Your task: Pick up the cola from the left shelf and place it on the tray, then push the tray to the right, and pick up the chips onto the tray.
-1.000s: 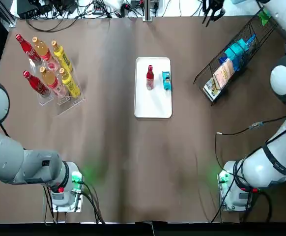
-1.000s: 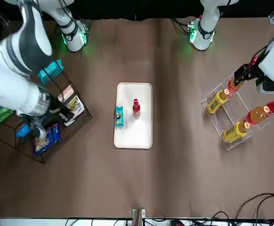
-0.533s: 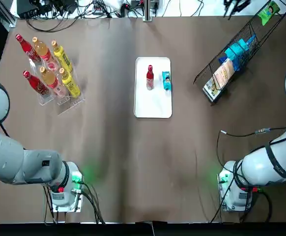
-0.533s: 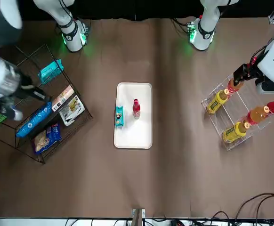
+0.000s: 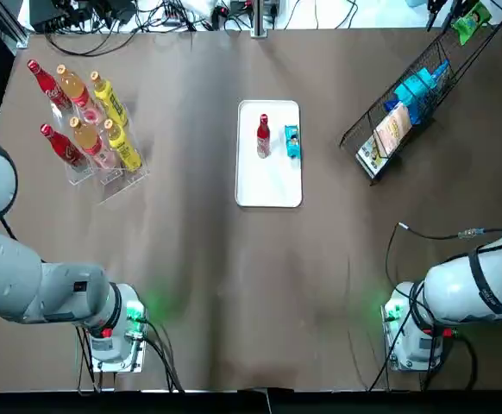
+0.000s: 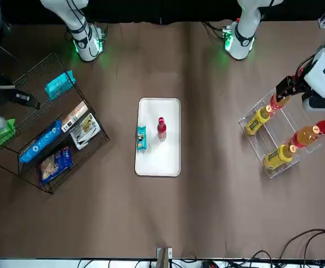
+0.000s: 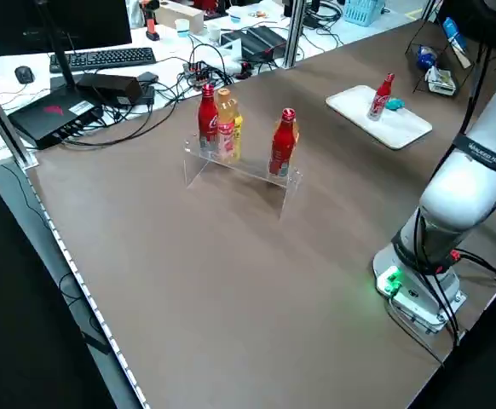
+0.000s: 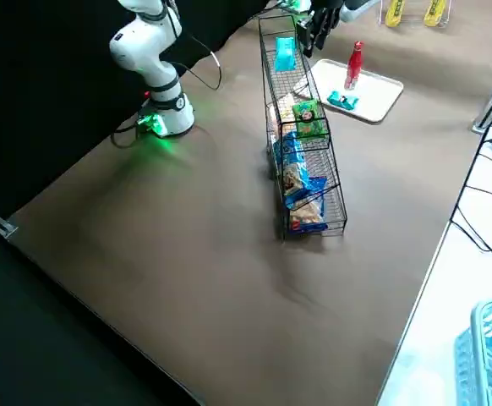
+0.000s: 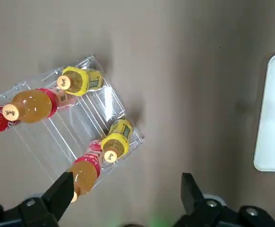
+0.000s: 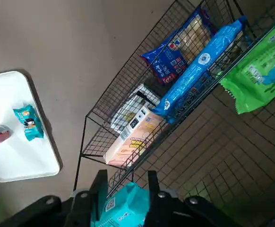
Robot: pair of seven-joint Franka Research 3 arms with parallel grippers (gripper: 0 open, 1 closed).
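Seemingly the last step is wrapping up: the cola bottle (image 5: 263, 136) is standing on the white tray (image 5: 272, 185) at mid-worktop, and a teal chips packet (image 5: 292, 141) is lying just beside it on that tray. The right pincer (image 10: 125, 176) is hovering spread over the wire snack rack (image 6: 104, 135), apparently pinching nothing; the left pincer (image 9: 126, 178) is hanging spread above the acrylic bottle shelf (image 9: 76, 137). Next, I judge, both arms are needing only a clean retreat
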